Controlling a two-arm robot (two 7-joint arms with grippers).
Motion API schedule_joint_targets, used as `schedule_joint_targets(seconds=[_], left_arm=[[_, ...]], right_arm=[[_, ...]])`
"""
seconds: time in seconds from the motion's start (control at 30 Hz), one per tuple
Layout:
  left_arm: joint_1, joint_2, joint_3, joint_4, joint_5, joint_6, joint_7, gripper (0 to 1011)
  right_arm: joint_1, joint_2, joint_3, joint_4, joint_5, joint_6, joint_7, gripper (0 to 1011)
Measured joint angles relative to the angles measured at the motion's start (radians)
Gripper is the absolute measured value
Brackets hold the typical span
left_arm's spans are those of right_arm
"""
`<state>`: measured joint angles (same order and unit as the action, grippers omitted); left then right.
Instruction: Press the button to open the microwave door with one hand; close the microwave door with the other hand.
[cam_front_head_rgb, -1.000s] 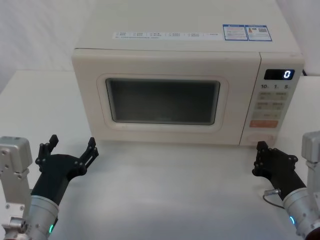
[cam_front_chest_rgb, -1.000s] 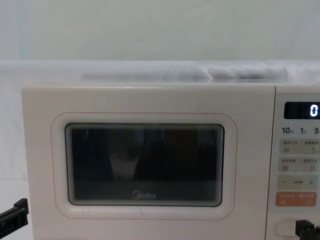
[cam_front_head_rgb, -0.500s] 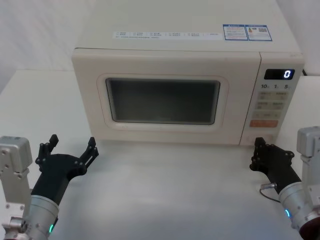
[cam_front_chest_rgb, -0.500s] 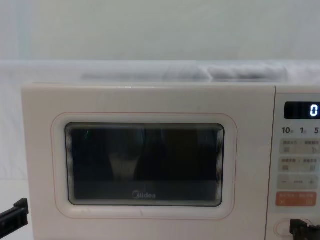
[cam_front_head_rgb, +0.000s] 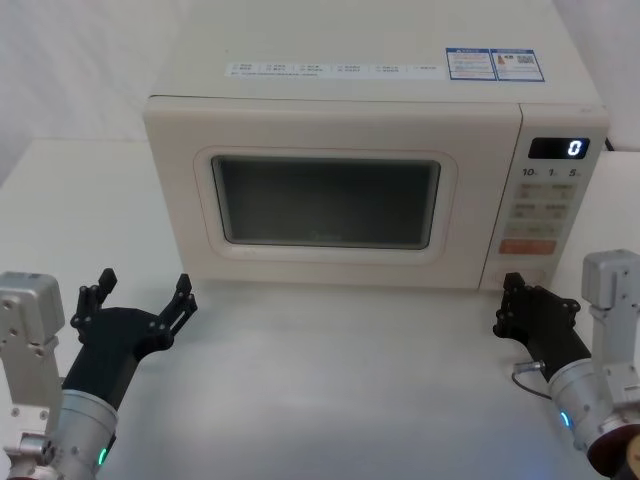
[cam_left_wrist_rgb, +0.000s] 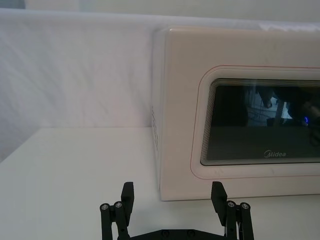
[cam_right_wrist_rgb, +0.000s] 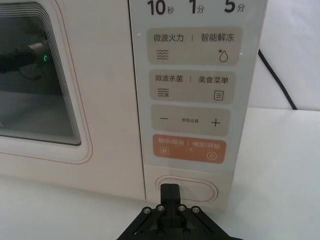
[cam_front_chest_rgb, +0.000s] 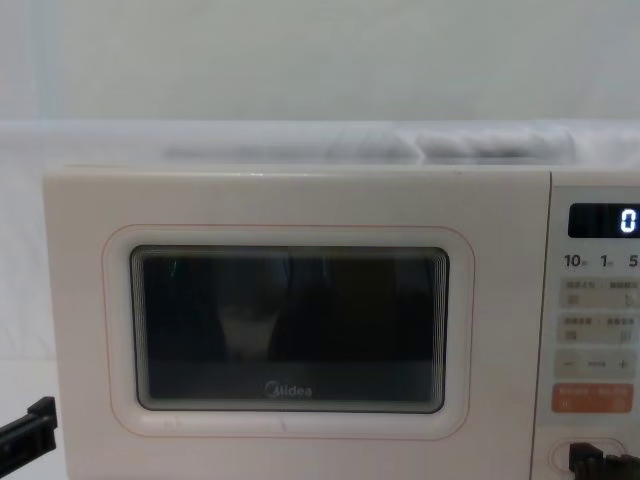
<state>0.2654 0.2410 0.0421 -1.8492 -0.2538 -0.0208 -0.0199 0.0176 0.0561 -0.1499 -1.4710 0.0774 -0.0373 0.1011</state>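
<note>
Right gripper (cam_right_wrist_rgb: 170, 192), fingers pinched together, sits dead ahead of the button (cam_right_wrist_rgb: 200, 189), door (cam_front_head_rgb: 325, 200) shut; push straight in, stay centred below the orange key (cam_right_wrist_rgb: 189, 149); left gripper (cam_front_head_rgb: 140, 300) spread wide, idle.

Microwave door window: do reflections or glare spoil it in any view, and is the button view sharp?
Left wrist view: the microwave door window mirrors room shapes and a blue light. Chest view: faint pale reflections in the glass, Midea logo readable. Right wrist view: sharp; the button and panel print are clear, with the right gripper shut in front.
</note>
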Motion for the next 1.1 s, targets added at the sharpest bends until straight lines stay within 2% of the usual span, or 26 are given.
schedule_joint_targets(seconds=[1.1], left_arm=[[0.000, 0.000, 0.000, 0.000, 0.000, 0.000, 0.000, 1007]], right_arm=[[0.034, -0.019, 0.020, 0.056, -0.015, -0.015, -0.012, 0]])
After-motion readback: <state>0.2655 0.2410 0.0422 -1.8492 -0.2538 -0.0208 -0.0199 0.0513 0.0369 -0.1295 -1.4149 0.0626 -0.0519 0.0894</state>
